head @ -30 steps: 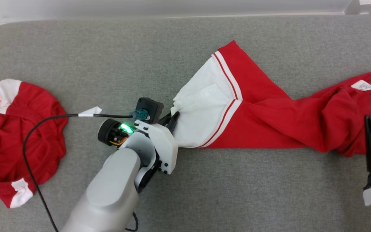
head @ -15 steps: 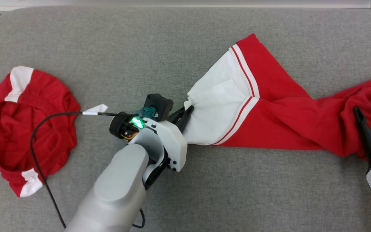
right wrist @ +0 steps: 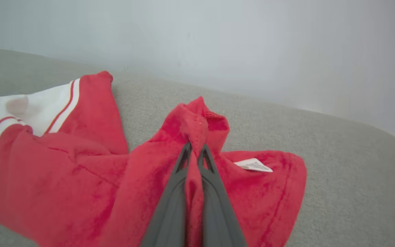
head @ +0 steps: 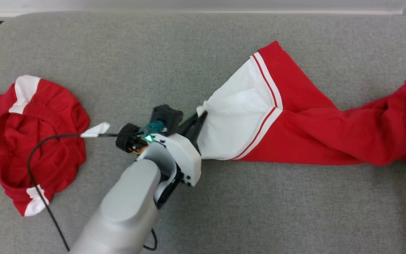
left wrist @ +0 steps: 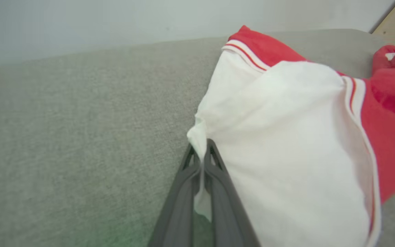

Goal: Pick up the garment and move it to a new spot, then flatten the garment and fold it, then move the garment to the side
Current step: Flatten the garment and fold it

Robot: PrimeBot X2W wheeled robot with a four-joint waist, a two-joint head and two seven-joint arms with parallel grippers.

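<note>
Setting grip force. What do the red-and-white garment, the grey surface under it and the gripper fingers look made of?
Garment: soft thin knit, likely cotton jersey, matte; it bunches and creases where pinched.
Surface: grey heathered upholstery fabric, matte, fine visible weave; padding underneath is a guess.
Fingers: dark grey moulded plastic or rubber, dull sheen, triangular cut-outs near the tips.

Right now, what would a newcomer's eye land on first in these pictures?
A red and white garment lies stretched across the grey surface, its white end pinched by the left gripper, its red end by the right gripper. A second red garment lies crumpled at far left.
</note>
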